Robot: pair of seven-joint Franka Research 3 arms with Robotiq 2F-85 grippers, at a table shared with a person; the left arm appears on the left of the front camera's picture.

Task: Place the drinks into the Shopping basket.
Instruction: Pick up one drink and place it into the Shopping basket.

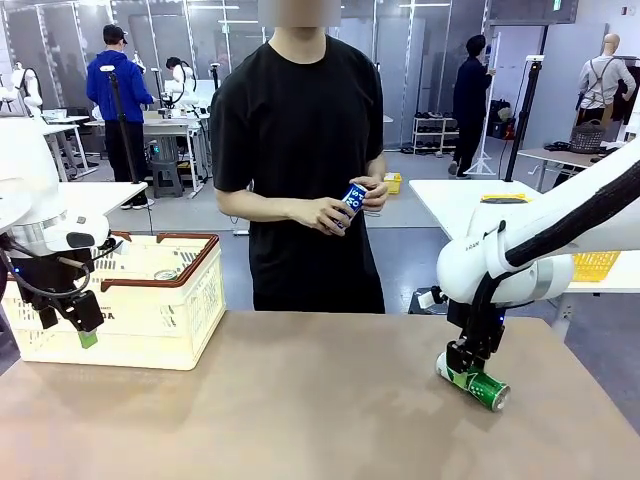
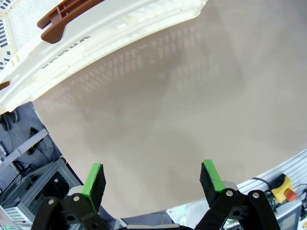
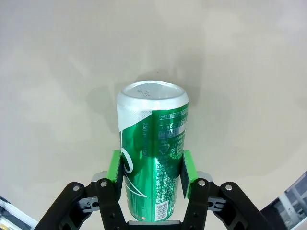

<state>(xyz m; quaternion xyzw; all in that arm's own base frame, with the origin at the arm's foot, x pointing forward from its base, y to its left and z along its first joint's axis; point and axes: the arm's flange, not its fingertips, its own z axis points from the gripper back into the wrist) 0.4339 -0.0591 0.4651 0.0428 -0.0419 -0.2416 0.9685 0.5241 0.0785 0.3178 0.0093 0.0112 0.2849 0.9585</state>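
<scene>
One can is in play for the robot right now: the green can (image 1: 480, 385) lies on its side on the tabletop (image 1: 300, 420), lower right of the front view. The right gripper (image 1: 462, 362) pinches it across the body, near one end. In the right wrist view the green pads (image 3: 114, 166) press both sides of the lower half, w/ about half of the can (image 3: 152, 143) sticking out past them.

That's my main worry. W/ so much metal beyond the pads, the can could prob. pivot or slide out on the lift, esp. if the arm swings fast. Thin wall too, so a hard squeeze may dent it.

The basket (image 1: 150, 320) sits at the far left of the frame, well apart from the can, so it's a long carry across the tabletop. The left gripper (image 1: 68, 325) hangs just in front of the basket, spread wide and empty; the left wrist view shows bare tabletop between its pads (image 2: 93, 179) and the basket wall (image 2: 110, 33) at upper left. If that arm doesn't clear off, the two arms could bump. A low approach may also clip the brown rim.

A person at the far side holds a blue can (image 1: 352, 198) in both hands (image 1: 325, 213), mid-frame; a reach across could cross the carry path.
</scene>
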